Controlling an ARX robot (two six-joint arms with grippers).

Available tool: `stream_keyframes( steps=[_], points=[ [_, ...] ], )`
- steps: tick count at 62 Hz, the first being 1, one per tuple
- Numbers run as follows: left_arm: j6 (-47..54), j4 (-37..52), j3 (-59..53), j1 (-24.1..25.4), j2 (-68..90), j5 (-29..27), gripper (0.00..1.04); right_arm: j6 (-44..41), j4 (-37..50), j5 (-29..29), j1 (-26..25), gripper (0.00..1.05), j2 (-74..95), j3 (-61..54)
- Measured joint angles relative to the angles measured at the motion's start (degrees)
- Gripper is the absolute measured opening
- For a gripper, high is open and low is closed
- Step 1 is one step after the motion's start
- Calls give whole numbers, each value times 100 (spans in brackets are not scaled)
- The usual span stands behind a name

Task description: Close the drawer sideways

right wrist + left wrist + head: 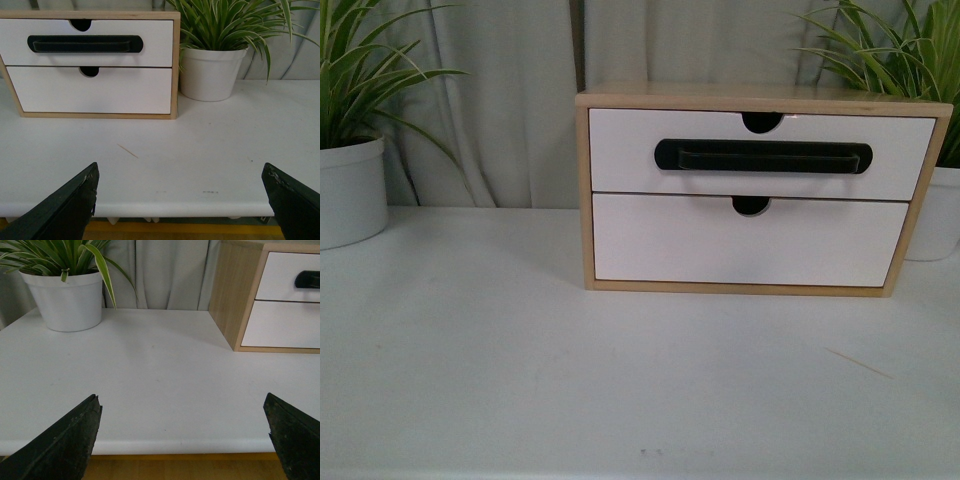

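Note:
The drawer [620,150] is the upper one in a light-wood box [750,97] at the back of the white table. Its white front carries a long black bar handle [763,156] and a semicircular notch at its top. It seems to stand flush with the plain lower drawer [740,245]. It also shows in the left wrist view [285,277] and the right wrist view [155,50]. My left gripper [181,397] and right gripper [180,166] are open and empty, back at the table's front edge, far from the box. Neither arm shows in the front view.
A white plant pot [348,190] stands left of the box and another [935,215] right of it, close to its side [210,72]. A thin stick [858,363] lies on the table in front of the box. Curtains hang behind.

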Motion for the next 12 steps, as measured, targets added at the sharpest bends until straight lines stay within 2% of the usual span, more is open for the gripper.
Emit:
stream_keyframes(
  steps=[12],
  points=[
    [0,0,0,0,0,0,99,0,0,0,0,96,0,0]
  ],
)
